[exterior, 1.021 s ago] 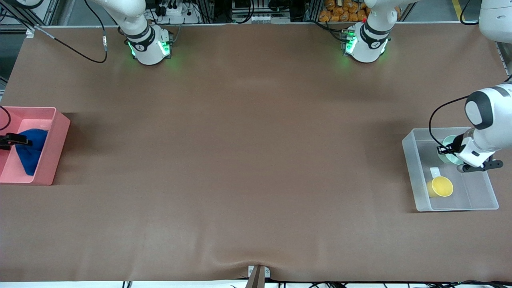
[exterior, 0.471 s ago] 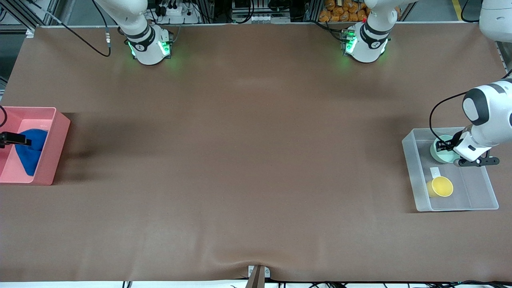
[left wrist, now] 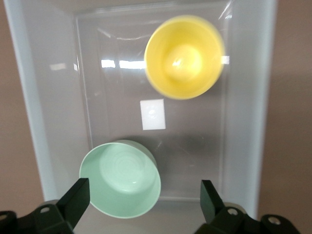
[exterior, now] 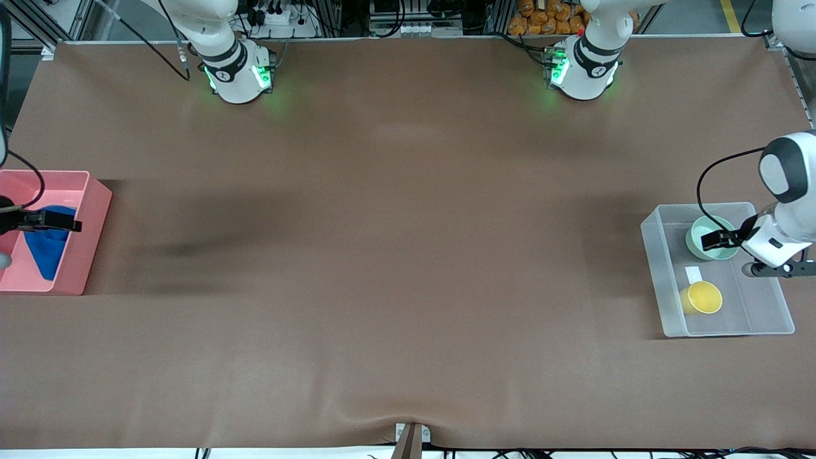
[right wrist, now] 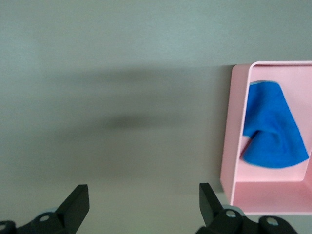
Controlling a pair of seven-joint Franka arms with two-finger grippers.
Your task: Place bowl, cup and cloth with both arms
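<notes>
Left wrist view: left gripper hangs released over the clear bin; bowl sits off-centre, about eight o'clock, risking a rim strike. Right gripper, parted, empty.

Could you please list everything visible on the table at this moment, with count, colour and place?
bowl: one, pale mint green, in the clear bin, farther from the front camera than the cup.
cup: one, bright yellow, in the clear bin.
cloth: one, royal blue, in the pink bin.
clear bin: one, see-through, at the left arm's end of the table.
pink bin: one, pink, at the right arm's end of the table.
table: one, brown cover.
left gripper: one, black, fingers open, over the bowl.
right gripper: one, black, fingers open, over the pink bin's edge.
</notes>
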